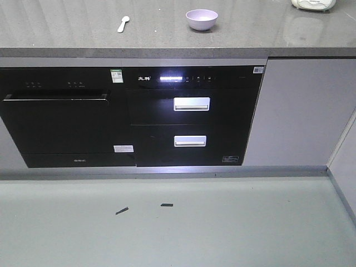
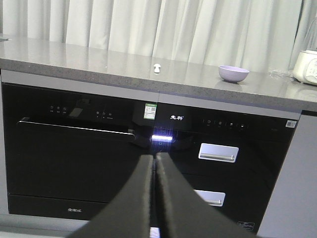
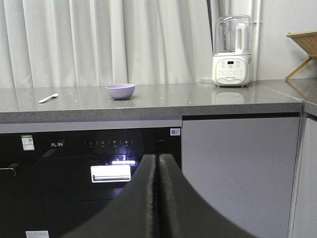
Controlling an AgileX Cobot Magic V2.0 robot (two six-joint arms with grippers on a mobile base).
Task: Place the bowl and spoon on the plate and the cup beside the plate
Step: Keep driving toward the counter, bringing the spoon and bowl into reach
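A lavender bowl [image 1: 201, 19] [image 2: 233, 74] [image 3: 120, 91] stands upright on the grey countertop [image 1: 67, 25]. The pale spoon [image 1: 123, 23] [image 2: 157, 67] [image 3: 48, 97] lies to its left, apart from it. The plate and the cup are out of view. My left gripper [image 2: 155, 157] is shut with nothing in it, held in front of the black appliances, above counter height. My right gripper [image 3: 158, 156] is likewise shut and empty, above counter height in front of the cabinet fronts. Neither arm shows in the front view.
A white blender [image 3: 231, 50] stands on the counter at the right, with a wooden rack [image 3: 303, 49] beyond it. Black built-in appliances with silver drawer handles [image 1: 191, 103] fill the front under the counter. White curtains hang behind. Two small dark scraps [image 1: 122, 211] lie on the floor.
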